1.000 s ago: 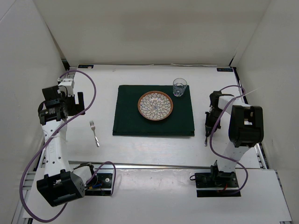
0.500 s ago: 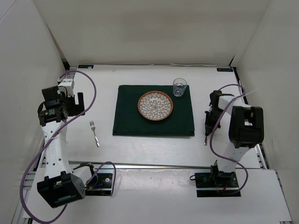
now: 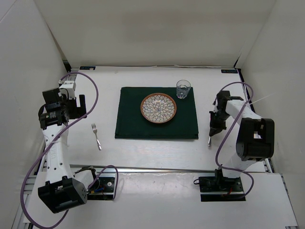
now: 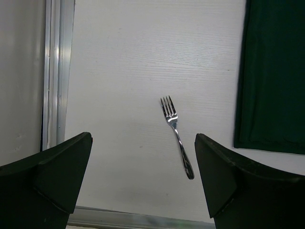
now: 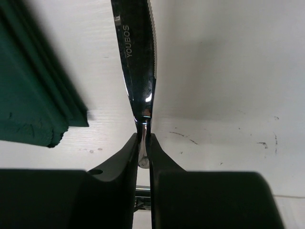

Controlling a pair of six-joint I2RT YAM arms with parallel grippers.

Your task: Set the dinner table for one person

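right claw [image 5: 144,138] grips knife [image 5: 138,57] | long axis near–far beside mat [image 5: 28,95] | left claw [image 4: 143,138] spread

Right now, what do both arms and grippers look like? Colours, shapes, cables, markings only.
Left arm and right arm: white tubular links, boxy black joint housings. A lavender cable loops loosely along each. Left gripper and right gripper: matte black fingers, tapering to the tips. No logos legible.
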